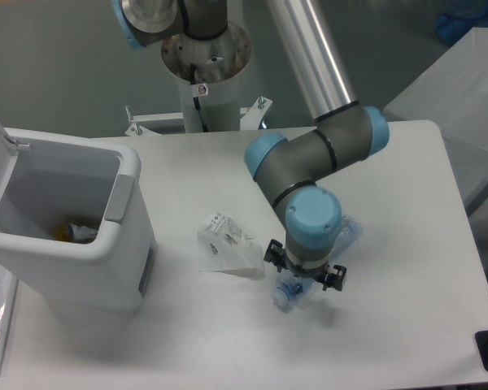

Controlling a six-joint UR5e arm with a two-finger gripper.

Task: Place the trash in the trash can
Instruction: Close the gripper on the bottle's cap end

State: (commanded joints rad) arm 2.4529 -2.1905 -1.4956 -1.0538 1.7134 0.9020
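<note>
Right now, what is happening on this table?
A single robot arm has its gripper down over the crushed plastic bottle, near the cap end, about to pick it up. The fingers have not closed on it yet. A crumpled wrapper lies just beside the bottle, untouched. The white trash can stands open on the other side of the wrapper, with some items already inside. Neither piece of trash is in it yet.

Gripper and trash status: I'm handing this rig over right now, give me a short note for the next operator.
Gripper: low over the cap end of the bottle; the jaws are open.
Bottle: lying on the table, largely hidden under the wrist.
Wrapper: on the table left of the bottle, untouched.
Trash can: lid open, something already inside.
Done: neither piece binned.
Left: grasp the bottle, drop it in, then the wrapper.
</note>
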